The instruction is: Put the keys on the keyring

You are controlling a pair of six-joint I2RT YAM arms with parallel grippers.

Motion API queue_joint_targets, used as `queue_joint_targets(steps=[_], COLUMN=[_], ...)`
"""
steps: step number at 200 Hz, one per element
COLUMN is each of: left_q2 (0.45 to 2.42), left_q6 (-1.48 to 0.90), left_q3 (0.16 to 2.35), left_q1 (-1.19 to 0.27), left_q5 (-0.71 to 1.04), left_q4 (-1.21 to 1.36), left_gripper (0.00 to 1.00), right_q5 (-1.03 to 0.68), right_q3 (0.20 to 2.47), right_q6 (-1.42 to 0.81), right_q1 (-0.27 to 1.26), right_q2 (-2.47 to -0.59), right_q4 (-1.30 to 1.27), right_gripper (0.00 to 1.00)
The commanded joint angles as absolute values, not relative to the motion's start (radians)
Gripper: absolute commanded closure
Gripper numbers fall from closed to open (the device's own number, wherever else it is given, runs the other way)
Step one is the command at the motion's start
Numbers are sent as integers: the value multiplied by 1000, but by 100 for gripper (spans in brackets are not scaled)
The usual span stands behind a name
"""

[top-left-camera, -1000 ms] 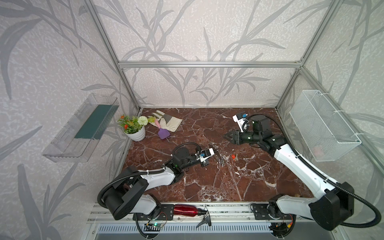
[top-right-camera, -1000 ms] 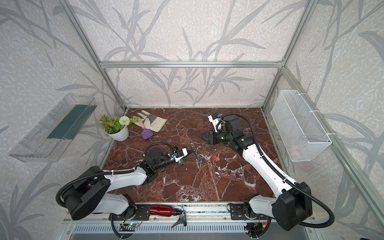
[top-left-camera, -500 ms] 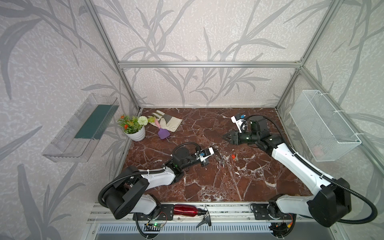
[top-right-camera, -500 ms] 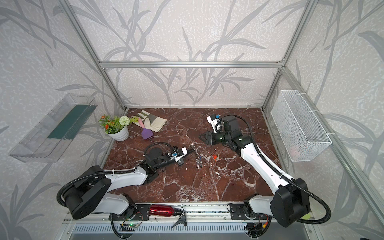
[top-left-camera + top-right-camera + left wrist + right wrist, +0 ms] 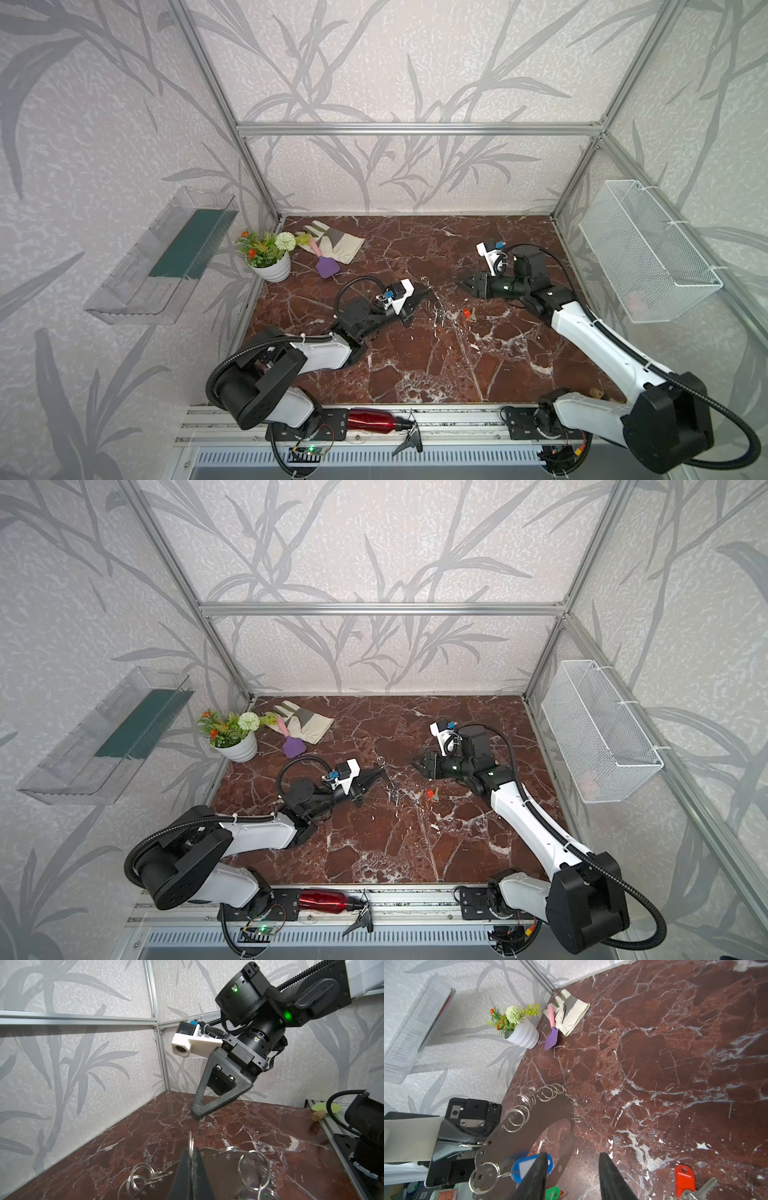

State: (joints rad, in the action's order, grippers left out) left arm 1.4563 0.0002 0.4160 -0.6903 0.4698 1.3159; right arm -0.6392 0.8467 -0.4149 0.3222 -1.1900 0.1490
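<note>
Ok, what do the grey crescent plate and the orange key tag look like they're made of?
The flat grey crescent plate looks like thin sheet metal: stiff, dull sheen, drilled edge holes. The orange key tag is probably moulded plastic, smooth and glossy; its silvery key looks metal.

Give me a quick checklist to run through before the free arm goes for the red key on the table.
1. Hold: left gripper shut on the keyring: ok.
2. Free hand: right gripper open and empty: ok.
3. Target: red key lying alone on the table, nothing on top: ok.
4. Room: empty rings along the keyring's edge: ok.
5. Done so far: blue key hanging from a ring: ok.
6. The green key on a ring: cannot tell, mostly hidden.
</note>
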Motion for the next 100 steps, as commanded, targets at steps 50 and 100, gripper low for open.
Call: queue_joint_targets(steps=[50, 100], left_q2=[1417, 1396], left_q6=[-291, -449], left_q3=[464, 495], left_q1=[-687, -686], left_q5=[466, 497], left_q4=[1413, 1413], left_gripper=[100, 100], right_q5=[-824, -915], right_q3=[688, 698], right_q6=[-526, -575], right_q1=[319, 375], right_q2=[-1130, -1173], right_q4=[-321, -542], right_gripper=[63, 67])
